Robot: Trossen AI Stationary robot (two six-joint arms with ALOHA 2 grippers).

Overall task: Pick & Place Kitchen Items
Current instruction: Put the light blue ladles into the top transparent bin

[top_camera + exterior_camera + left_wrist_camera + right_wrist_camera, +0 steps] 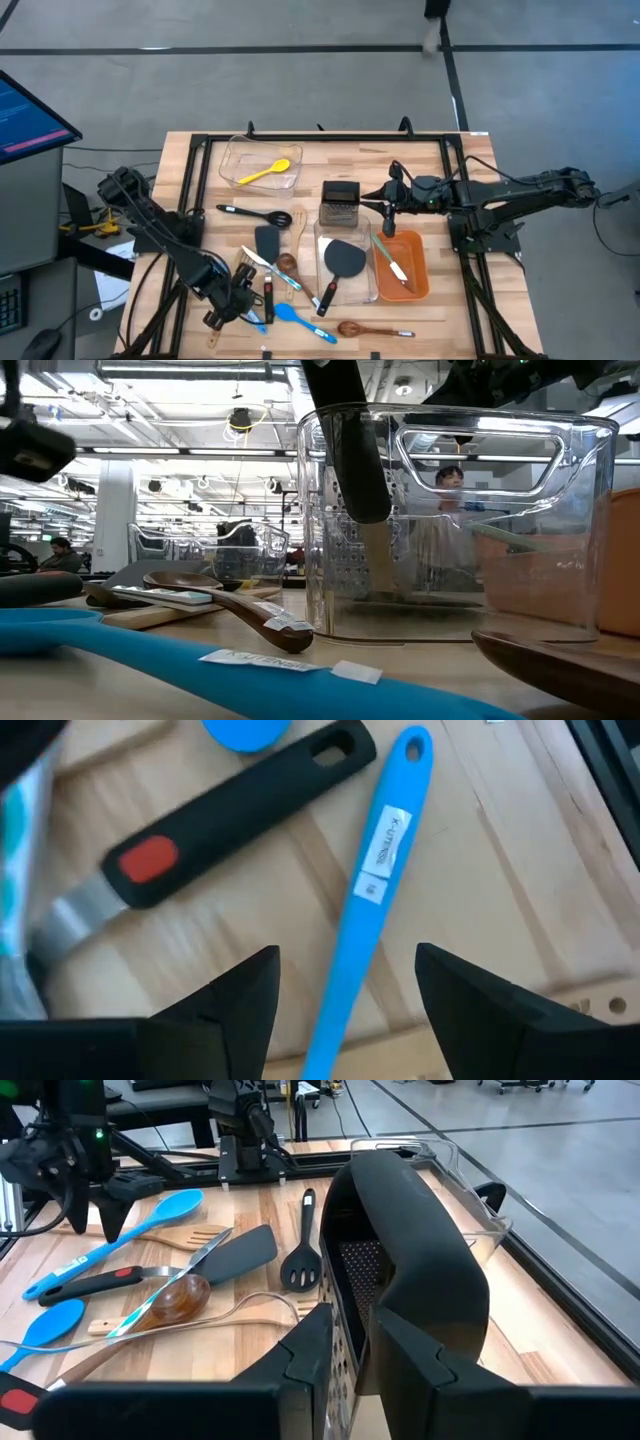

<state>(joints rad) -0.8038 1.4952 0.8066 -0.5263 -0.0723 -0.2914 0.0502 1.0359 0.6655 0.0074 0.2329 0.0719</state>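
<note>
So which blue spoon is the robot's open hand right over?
The long blue spoon with the white sticker on its handle. It lies between the left gripper's open fingers. The other blue spoon lies farther along the table edge.

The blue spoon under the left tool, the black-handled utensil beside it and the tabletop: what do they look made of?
Blue spoon: looks like plastic or silicone, uniform matte colour, white paper label stuck on. Black-handled utensil: matte black plastic or rubber grip with a red inset, and a shiny neck that looks like metal. Tabletop: light wood planks, visible grain and seams.
</note>
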